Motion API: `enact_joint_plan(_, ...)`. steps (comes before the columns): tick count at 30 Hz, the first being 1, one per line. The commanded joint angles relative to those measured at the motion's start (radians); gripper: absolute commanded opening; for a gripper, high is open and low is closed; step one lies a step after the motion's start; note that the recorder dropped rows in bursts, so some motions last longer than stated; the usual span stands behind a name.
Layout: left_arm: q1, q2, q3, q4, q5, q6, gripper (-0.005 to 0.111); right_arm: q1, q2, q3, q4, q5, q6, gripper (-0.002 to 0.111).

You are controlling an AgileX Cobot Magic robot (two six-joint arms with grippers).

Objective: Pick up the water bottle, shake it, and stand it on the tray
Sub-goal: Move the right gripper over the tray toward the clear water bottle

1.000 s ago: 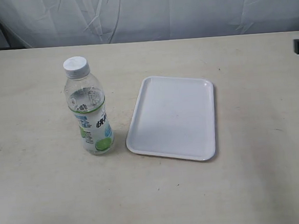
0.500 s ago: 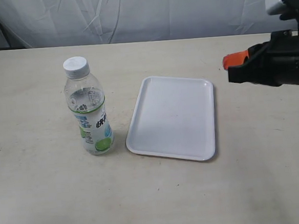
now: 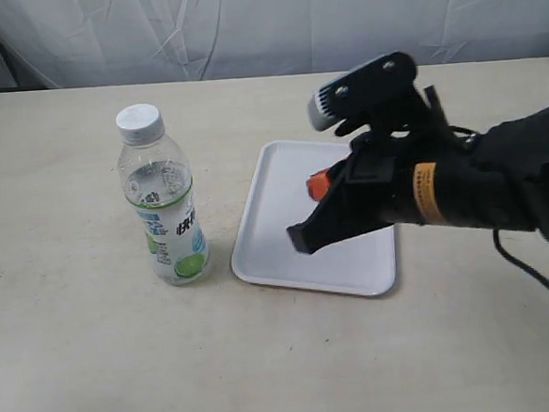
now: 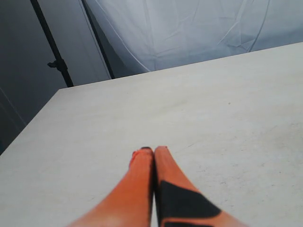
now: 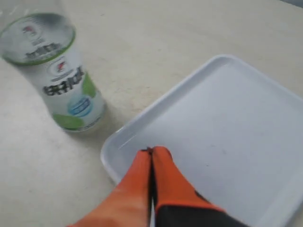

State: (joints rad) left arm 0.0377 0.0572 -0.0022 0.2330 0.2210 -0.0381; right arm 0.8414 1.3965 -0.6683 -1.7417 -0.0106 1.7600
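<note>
Right wrist view: your right gripper (image 5: 151, 151), pressed together, hangs over the tray (image 5: 236, 109); spread it and take the water bottle (image 5: 61, 80), probably slick and squashy, mid-label.

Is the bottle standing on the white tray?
No, the water bottle stands upright on the table, beside the tray and not touching it.

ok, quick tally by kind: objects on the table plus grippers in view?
water bottle: 1
tray: 1
grippers: 2, the right gripper and the left gripper, both shut
Total: 4
</note>
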Motion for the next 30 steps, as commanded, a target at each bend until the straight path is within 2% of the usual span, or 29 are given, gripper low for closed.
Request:
enact_joint_plan(1, 0.001, -0.004, 0.002, -0.004, -0.013, -0.007, 0.0, 0.065, 0.093, -0.057, -0.003, 0.011, -0.038, -0.001)
enact_joint_plan(5, 0.001, -0.004, 0.002, -0.004, -0.013, -0.007, 0.0, 0.077, 0.139, -0.103, -0.003, -0.002, -0.038, -0.001)
enact_joint_plan(7, 0.001, -0.004, 0.002, -0.004, -0.013, -0.007, 0.0, 0.077, 0.15, -0.116, 0.002, -0.026, -0.036, 0.005)
enact_joint_plan(10, 0.001, -0.004, 0.002, -0.004, -0.013, -0.007, 0.0, 0.077, 0.155, -0.136, 0.002, -0.071, -0.034, 0.025)
enact_joint_plan(14, 0.001, -0.004, 0.002, -0.004, -0.013, -0.007, 0.0, 0.077, 0.155, -0.151, 0.002, -0.092, -0.034, 0.061)
enact_joint_plan(17, 0.001, -0.004, 0.002, -0.004, -0.013, -0.007, 0.0, 0.077, 0.155, -0.158, 0.004, -0.103, -0.034, 0.074)
enact_joint_plan(24, 0.001, -0.004, 0.002, -0.004, -0.013, -0.007, 0.0, 0.077, 0.179, -0.158, 0.232, -0.126, -0.034, 0.074)
enact_joint_plan(30, 0.001, -0.004, 0.002, -0.004, -0.013, -0.007, 0.0, 0.077, 0.233, -0.171, 0.237, -0.209, -0.066, 0.07)
